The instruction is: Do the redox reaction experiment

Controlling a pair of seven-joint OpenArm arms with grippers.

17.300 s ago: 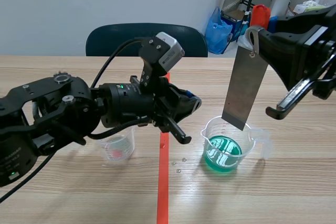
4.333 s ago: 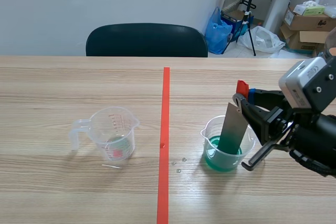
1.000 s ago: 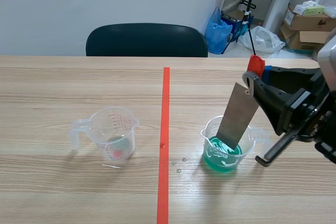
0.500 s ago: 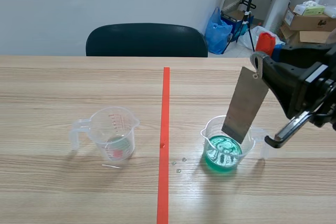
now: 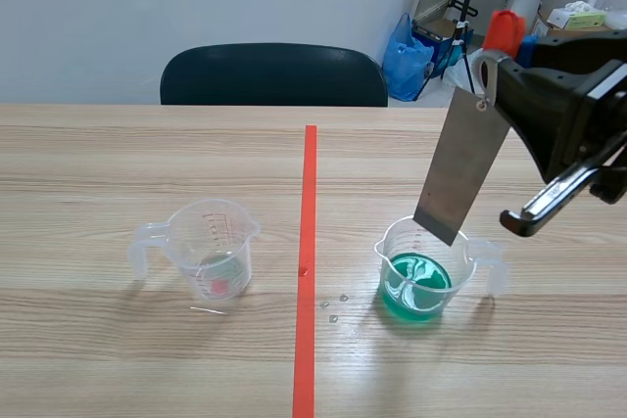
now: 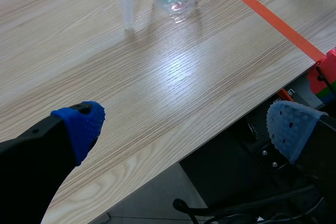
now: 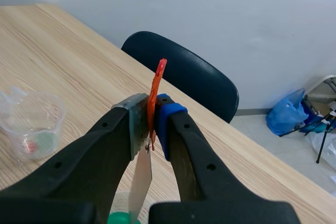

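Note:
A grey metal strip [image 5: 456, 168] hangs tilted, its lower end just above a clear beaker [image 5: 427, 269] of green liquid right of the tape line. My right gripper [image 5: 495, 61] is shut on the strip's top end, where an orange-red tag [image 5: 505, 26] sticks out. The right wrist view shows the pads clamping the tag [image 7: 156, 85] and the strip [image 7: 140, 179] hanging below. A second clear beaker [image 5: 206, 247] with a little liquid stands left of the line, also seen ahead of my left gripper [image 6: 184, 124]. That gripper is open over the table's near edge and is outside the scene view.
A few droplets [image 5: 333, 308] lie on the wooden table [image 5: 147, 163] between the tape line and the green beaker. A black chair [image 5: 274, 70] stands behind the table. A blue bag [image 5: 407, 51] and boxes [image 5: 573, 31] sit at the back right.
My right gripper has risen and drawn the metal strip up out of the green liquid; its lower end now hangs above the beaker's rim. The liquid is swirling.

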